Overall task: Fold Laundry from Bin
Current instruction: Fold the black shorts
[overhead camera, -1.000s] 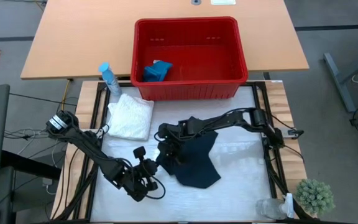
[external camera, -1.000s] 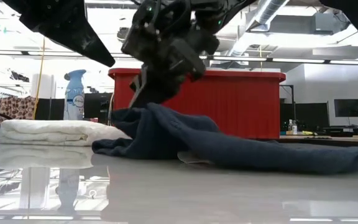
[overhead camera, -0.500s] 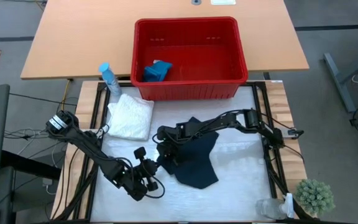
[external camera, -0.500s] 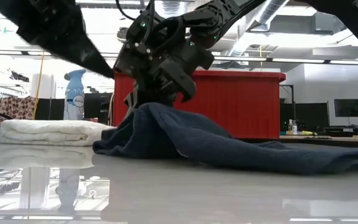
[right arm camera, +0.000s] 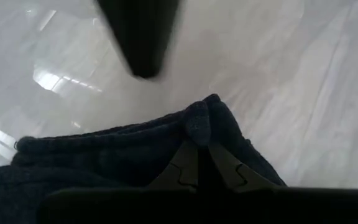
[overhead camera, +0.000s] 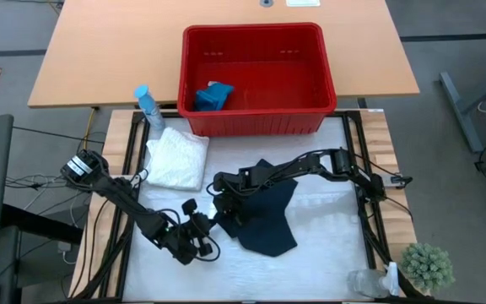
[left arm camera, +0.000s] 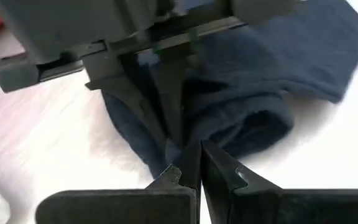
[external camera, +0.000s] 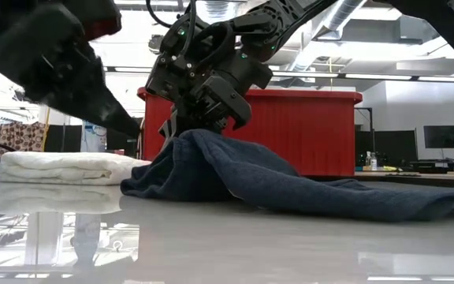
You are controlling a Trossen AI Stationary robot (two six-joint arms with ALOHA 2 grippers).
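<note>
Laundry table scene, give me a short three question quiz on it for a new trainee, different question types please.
1. True or false: the right pincer is shut on the navy cloth.
2. Multiple choice: where is the teal cloth? A) inside the red bin B) on the white folded cloth C) under the navy cloth.
3. Fill in the missing word: the blue spray bottle stands beside the bin's ____ front corner, as the high view shows it.

Key
1. True; it pinches a raised fold of the cloth.
2. A.
3. Left.
</note>
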